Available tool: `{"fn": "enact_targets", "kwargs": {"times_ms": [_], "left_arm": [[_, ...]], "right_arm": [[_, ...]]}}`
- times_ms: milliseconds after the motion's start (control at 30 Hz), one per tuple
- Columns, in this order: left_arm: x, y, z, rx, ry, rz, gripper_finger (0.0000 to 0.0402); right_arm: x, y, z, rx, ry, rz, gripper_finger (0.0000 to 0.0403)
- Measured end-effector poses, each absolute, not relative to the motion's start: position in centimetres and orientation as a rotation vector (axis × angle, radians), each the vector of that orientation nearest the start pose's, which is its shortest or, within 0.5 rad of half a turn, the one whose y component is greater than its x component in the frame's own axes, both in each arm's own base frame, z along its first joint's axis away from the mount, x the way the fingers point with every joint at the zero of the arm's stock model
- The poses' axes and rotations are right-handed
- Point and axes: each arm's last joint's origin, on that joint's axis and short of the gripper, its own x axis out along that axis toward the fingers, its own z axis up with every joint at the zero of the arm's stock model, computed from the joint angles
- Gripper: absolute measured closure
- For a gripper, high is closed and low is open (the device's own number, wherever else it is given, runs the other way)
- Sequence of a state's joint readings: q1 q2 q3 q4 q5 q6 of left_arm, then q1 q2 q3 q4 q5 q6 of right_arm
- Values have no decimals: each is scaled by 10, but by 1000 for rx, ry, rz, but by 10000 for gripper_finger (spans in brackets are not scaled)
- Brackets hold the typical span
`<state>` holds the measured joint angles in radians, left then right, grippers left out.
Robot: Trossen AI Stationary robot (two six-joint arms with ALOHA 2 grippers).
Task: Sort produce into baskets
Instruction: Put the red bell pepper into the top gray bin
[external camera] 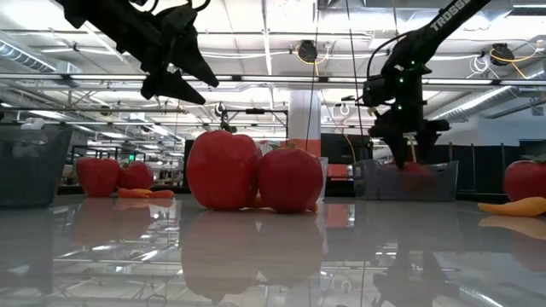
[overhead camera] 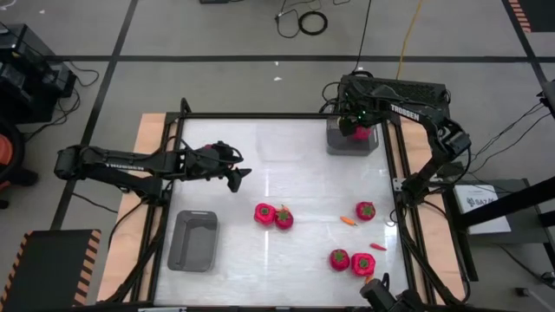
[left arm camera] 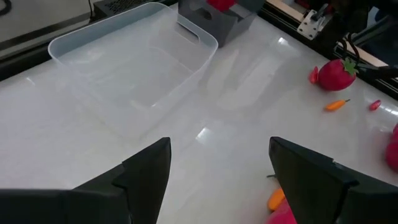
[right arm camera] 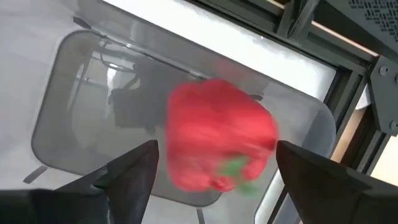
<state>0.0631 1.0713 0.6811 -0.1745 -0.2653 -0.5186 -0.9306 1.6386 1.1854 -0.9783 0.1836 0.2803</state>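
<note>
- Nearest my low camera sits a touching pair of red fruits (external camera: 252,170), one small orange pepper peeking out behind them.
- My left gripper (overhead camera: 236,178) hovers with jaws spread and empty; that pair lies just in front of and below it, so the pair is nearer.
- I count five more fruits on the table, plus some orange and red peppers.
- Farthest, my right gripper (right arm camera: 214,168) hangs wide apart over the far grey basket (overhead camera: 334,139), an eighth fruit (right arm camera: 221,143) directly beneath in it; the near basket (overhead camera: 192,240) holds nothing.

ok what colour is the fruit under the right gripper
Red with a green top: the fruit over the grey basket, clearest in the right wrist view.
</note>
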Motion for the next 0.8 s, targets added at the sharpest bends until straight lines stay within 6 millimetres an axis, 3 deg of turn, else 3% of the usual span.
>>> {"fn": "enact_targets", "kwargs": {"times_ms": [467,800], "left_arm": [[223,22,246,-443,467,457,123],[223,20,246,-461,483,401,123]], "right_arm": [[169,-244,221,770,1287,-1118,85],[186,-232,262,798,1319,-1103,85]]}}
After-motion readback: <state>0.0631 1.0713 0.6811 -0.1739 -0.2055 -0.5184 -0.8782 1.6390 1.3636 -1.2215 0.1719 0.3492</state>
